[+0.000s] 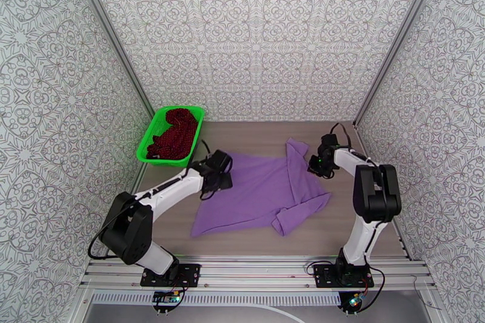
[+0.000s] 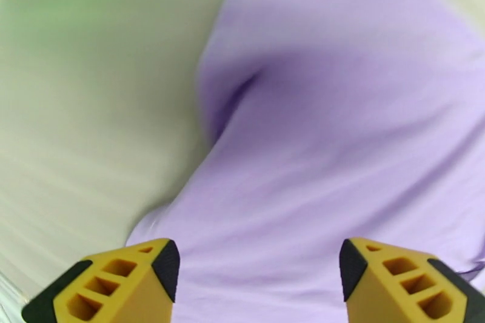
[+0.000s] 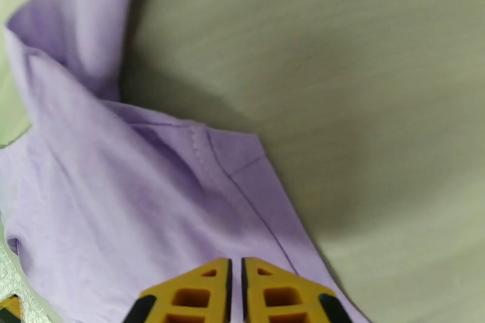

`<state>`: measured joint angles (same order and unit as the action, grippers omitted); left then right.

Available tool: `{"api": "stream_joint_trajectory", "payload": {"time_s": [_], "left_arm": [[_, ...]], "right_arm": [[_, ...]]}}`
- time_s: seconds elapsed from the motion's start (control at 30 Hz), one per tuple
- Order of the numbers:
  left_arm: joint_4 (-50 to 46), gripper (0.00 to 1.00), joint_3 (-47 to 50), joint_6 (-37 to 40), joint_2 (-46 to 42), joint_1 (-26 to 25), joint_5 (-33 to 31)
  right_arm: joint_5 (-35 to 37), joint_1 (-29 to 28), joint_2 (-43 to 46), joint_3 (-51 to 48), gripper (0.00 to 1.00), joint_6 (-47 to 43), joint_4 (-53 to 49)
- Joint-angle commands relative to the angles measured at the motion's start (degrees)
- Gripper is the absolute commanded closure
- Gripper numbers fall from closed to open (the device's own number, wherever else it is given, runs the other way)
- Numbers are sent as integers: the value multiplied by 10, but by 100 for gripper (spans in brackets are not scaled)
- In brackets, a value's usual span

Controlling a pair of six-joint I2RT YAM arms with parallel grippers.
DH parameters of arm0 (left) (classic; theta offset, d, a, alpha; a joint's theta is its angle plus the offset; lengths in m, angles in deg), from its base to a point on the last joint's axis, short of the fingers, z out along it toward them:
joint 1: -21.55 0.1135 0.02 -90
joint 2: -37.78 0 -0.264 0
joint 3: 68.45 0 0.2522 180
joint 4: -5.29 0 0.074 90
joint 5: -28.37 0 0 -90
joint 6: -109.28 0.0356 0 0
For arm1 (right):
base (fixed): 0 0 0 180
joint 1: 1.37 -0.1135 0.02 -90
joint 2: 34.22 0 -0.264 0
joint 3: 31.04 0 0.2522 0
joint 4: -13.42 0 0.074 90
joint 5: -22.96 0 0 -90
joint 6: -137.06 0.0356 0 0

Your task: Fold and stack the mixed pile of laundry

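Lavender T-shirt [image 2: 339, 136] lies blurred beneath the wide-spread left claw [image 2: 257, 276]; right claw [image 3: 236, 288] closed, empty.

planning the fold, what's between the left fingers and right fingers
The purple T-shirt lies there, spread on the table; the top view shows it.

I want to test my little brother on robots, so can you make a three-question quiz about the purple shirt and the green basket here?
1. True or false: the dark red patterned garment lies inside the green mesh basket.
2. Pick one: the left gripper, over the lavender T-shirt, is A) open, B) shut on the cloth, C) holding a sock.
3. Fill in: the fingers of the right gripper are ____.
Key: 1 true; 2 A; 3 shut.
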<state>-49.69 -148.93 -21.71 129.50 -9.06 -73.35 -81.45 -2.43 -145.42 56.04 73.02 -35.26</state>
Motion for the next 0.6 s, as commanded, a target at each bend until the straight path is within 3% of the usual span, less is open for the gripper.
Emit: {"api": "stream_joint_trajectory", "payload": {"time_s": [0.0,0.3,0.57], "left_arm": [[-7,25,-27,42,44,-2,3],[110,28,21,18,171,0,74],[158,28,133,-11,188,31,69]], "right_arm": [[-23,-6,-19,27,90,16,21],[117,-2,-42,44,99,55,-25],[160,33,-33,7,100,76,-21]]}}
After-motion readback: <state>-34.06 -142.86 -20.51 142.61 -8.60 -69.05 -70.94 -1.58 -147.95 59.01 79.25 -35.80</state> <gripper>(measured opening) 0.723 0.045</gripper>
